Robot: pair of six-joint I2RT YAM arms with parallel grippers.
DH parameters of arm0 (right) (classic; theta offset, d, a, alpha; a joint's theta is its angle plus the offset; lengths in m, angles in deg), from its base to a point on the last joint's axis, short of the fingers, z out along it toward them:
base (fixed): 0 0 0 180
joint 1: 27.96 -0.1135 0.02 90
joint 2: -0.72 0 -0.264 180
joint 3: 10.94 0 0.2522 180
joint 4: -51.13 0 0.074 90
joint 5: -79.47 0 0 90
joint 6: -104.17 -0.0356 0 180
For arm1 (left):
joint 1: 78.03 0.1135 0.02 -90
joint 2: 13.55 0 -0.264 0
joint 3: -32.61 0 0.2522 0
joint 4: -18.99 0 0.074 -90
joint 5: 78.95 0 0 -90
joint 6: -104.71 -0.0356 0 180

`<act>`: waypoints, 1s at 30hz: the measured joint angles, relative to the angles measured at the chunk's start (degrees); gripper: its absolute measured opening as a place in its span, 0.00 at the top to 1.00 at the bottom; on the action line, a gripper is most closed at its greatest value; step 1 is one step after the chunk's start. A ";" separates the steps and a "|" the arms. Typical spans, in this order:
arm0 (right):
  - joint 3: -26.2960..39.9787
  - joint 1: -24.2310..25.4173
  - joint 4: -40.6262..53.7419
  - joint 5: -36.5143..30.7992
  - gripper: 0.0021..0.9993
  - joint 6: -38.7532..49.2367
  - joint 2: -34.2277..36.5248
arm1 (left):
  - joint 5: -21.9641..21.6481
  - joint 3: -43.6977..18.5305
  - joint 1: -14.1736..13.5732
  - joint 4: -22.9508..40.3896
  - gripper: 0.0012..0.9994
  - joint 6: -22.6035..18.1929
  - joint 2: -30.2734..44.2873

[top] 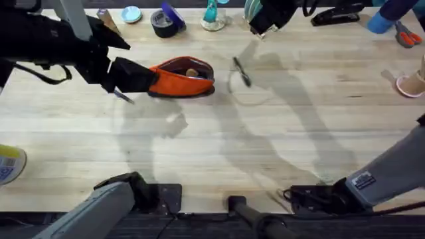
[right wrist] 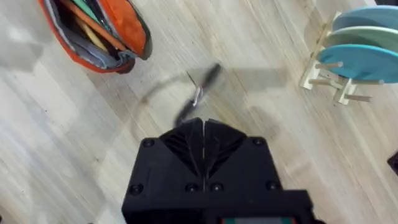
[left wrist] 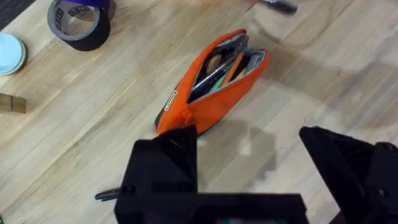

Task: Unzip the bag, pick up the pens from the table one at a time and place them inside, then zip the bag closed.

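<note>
The right gripper [right wrist: 204, 134], pressed together, hovers over a pen [right wrist: 198, 94]; the left gripper [left wrist: 249, 165], spread, is above the open bag [left wrist: 214, 81]. Next: open, descend, pinch the pen.

We see the table [top: 265, 146] as pale planked wood, smooth, with fine grain. The bag [left wrist: 217, 93] is soft matt orange cloth (darker lining inside). The pen [right wrist: 199, 93] looks like dark plastic with a silvery metal clip. Both grippers [left wrist: 249, 180] [right wrist: 204, 134] are matt black plastic.
</note>
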 joint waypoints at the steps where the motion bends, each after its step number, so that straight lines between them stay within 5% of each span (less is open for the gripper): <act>1: -0.07 0.00 0.03 0.00 0.97 -0.02 -0.24 | 0.00 0.00 0.00 0.00 0.01 -0.02 0.00; 26: -0.26 -0.11 -0.46 -0.07 0.97 -4.67 -3.02 | 0.00 0.00 0.00 0.00 0.01 -0.02 0.00; 28: -0.26 -0.30 -0.26 -0.80 0.87 -7.60 -3.02 | 0.00 0.00 0.00 0.00 0.01 0.00 0.00; 30: -0.26 -0.90 0.51 -2.28 0.60 -10.43 -3.03 | 0.00 0.00 0.00 0.00 0.01 0.00 0.00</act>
